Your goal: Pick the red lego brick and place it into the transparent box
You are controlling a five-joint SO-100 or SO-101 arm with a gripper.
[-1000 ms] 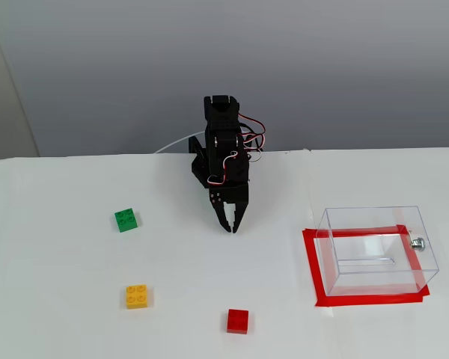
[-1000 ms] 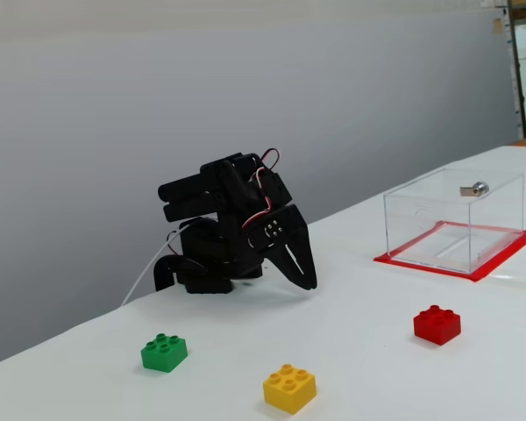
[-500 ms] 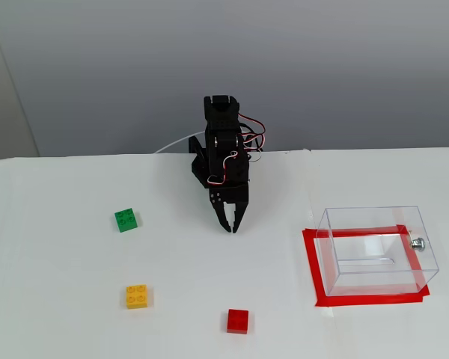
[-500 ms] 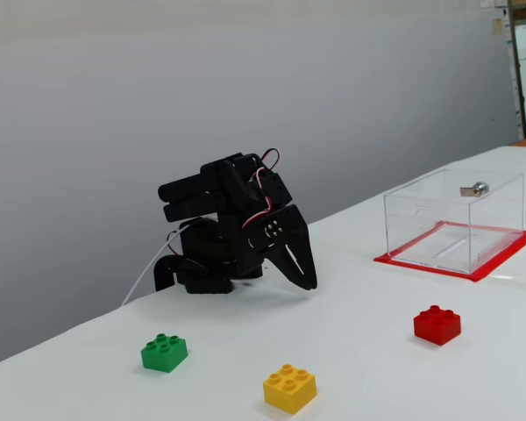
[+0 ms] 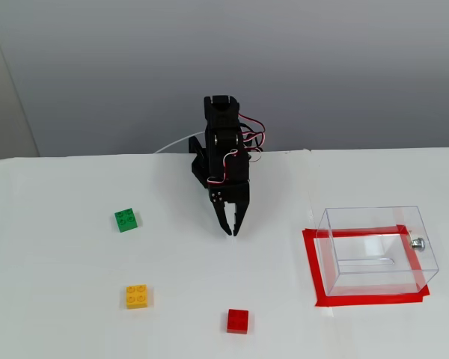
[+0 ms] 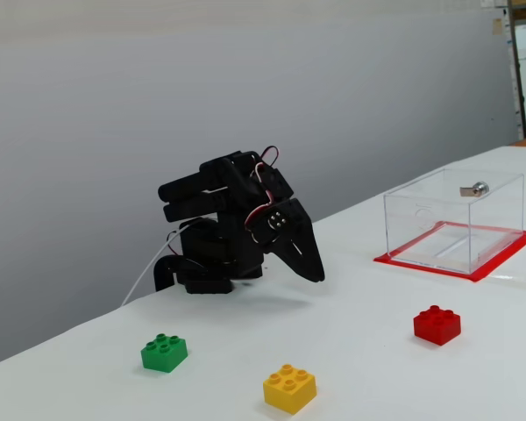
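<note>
Arm: black arm folded at the back of the white table (image 5: 75, 262), red and white wires looping over its top.
Gripper (image 5: 230, 231): points down and forward, tips just above the table — jaws together, holding nothing.
Red lego brick (image 5: 237, 321): on the table near the front edge in a fixed view, well apart from the gripper, studs up (image 6: 437, 324).
Transparent box (image 5: 378, 250): empty, standing on a red tape rectangle (image 5: 314, 273) at right — small metal knob (image 5: 417, 241) on its right wall.
Yellow brick (image 5: 137, 296): left of the red one.
Green brick (image 5: 126, 220): further back, left of the gripper.
</note>
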